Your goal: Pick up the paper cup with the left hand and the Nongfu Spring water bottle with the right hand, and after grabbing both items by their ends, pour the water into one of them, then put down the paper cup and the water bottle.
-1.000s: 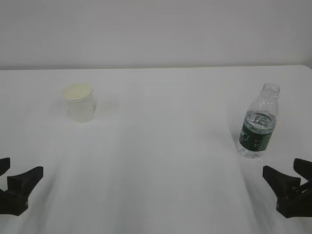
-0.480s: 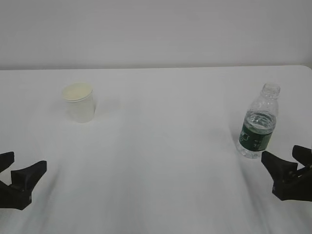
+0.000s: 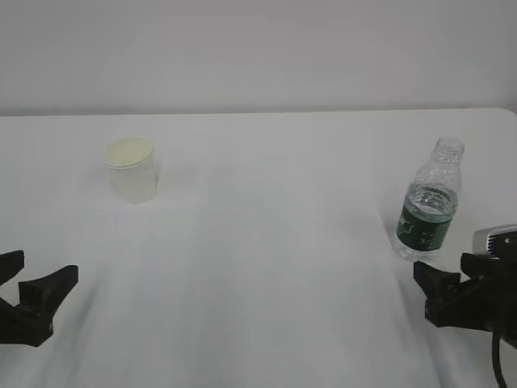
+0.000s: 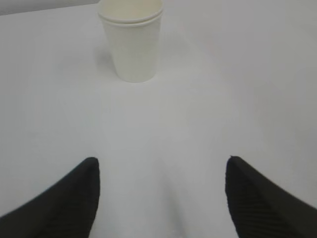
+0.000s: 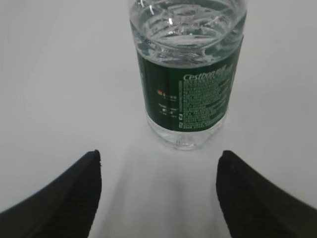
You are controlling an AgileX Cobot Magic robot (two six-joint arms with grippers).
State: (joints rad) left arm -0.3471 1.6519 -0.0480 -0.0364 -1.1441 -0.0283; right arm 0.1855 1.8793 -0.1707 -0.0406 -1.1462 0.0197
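Observation:
The paper cup (image 3: 132, 171) stands upright at the back left of the white table; in the left wrist view the cup (image 4: 132, 42) is straight ahead, well beyond the fingertips. My left gripper (image 3: 40, 271) (image 4: 161, 163) is open and empty, low at the front left. The C'estbon water bottle (image 3: 428, 206) stands upright and uncapped at the right, with its dark green label (image 5: 190, 99) facing me. Water (image 5: 183, 22) fills it to just above the label. My right gripper (image 3: 444, 271) (image 5: 158, 156) is open and empty, close in front of the bottle's base without touching it.
The white table (image 3: 266, 242) ends at a plain wall behind, its back edge (image 3: 258, 112) running across the view. Its right corner (image 3: 509, 111) lies just beyond the bottle. Nothing else stands on the table.
My right gripper has moved down and to the left, closer to the bottle's base. The left gripper rose slightly, then stayed nearly still. Cup and bottle have not moved.

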